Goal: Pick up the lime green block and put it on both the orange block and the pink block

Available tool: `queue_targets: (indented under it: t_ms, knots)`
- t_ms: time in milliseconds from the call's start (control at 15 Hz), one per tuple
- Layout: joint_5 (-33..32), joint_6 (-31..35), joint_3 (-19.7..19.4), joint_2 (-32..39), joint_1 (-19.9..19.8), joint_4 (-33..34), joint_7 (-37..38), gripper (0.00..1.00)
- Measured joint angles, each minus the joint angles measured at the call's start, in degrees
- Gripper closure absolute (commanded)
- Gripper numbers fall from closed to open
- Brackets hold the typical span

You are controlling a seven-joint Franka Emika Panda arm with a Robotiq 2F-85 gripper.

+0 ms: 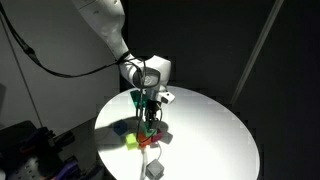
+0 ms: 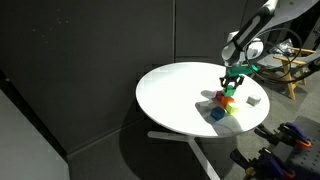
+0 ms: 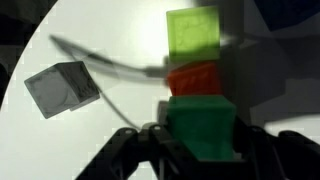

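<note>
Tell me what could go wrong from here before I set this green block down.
1. The lime green block is held in the gripper close to the orange block, but the pink block does not show in the wrist view. If released over the orange block alone, it may tip off.
2. The yellow-green cube sits tight against the orange block, so a bump on the way down could shove both.

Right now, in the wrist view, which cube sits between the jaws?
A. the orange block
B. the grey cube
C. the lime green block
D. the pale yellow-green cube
C: in the wrist view the lime green block fills the gap between the two dark jaws, while the orange block lies just beyond it.
</note>
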Motion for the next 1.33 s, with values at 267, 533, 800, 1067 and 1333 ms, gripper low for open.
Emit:
queue_targets:
  t_ms: [267,533,800,1067,1333]
  knots:
    - [0.0,0.0,0.0,0.6,0.0,0.3,0.0,0.7]
    - [0.0,0.0,0.0,0.9,0.0,0.4,0.0,0.42]
    - [0.0,-0.2,0.0,1.0,0.0,0.4,0.0,0.09]
    - [0.0,-0.5,0.0,1.0,0.0,0.5,0.0,0.0]
    - [0.0,-0.6,0.0,0.8,0.0,0.5,0.0,0.0]
